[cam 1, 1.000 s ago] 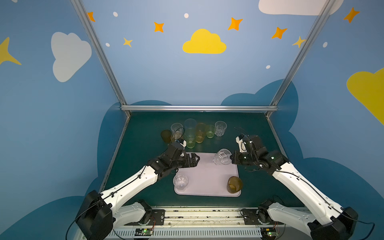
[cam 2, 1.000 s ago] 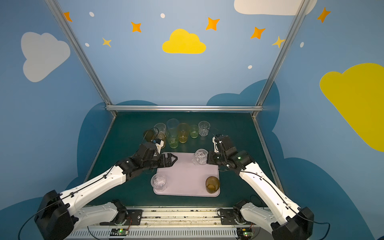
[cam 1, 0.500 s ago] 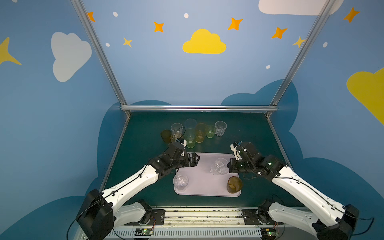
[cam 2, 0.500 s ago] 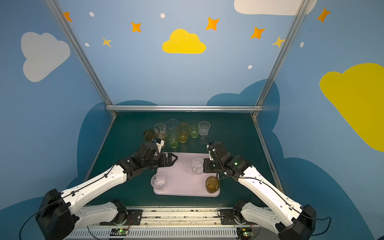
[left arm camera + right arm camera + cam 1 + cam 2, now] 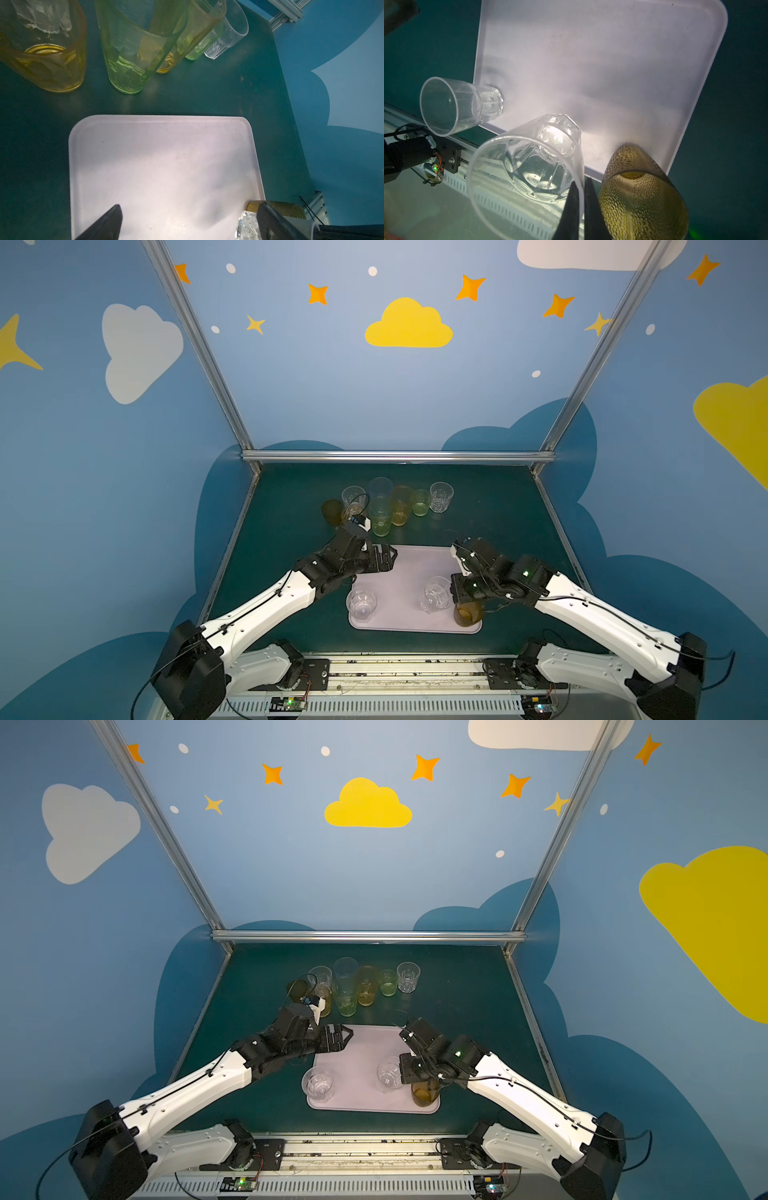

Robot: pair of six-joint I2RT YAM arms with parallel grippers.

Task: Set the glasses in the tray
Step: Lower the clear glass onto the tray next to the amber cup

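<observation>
The tray (image 5: 409,568) holds a clear glass (image 5: 362,604) and a brown glass (image 5: 467,616). Between them the right gripper (image 5: 581,187) pinches a second clear glass (image 5: 436,599) by its rim. The left gripper (image 5: 386,559) is wide and empty. The other glasses (image 5: 390,506) stand on the table (image 5: 498,510) behind.

Site finding: I am operating in a purpose-built robotics test cell, not a domestic or retail room. Evidence on view:
- blue enclosure panels (image 5: 324,398) carrying a yellow cloud decal (image 5: 408,325) and orange stars (image 5: 318,294)
- aluminium profile framing (image 5: 395,456)
- a dark green work surface (image 5: 490,506)
- the left arm (image 5: 266,610) and right arm (image 5: 594,614) mounted on a front rail (image 5: 399,668)
- an exposed circuit board (image 5: 286,703) with loose cabling
</observation>
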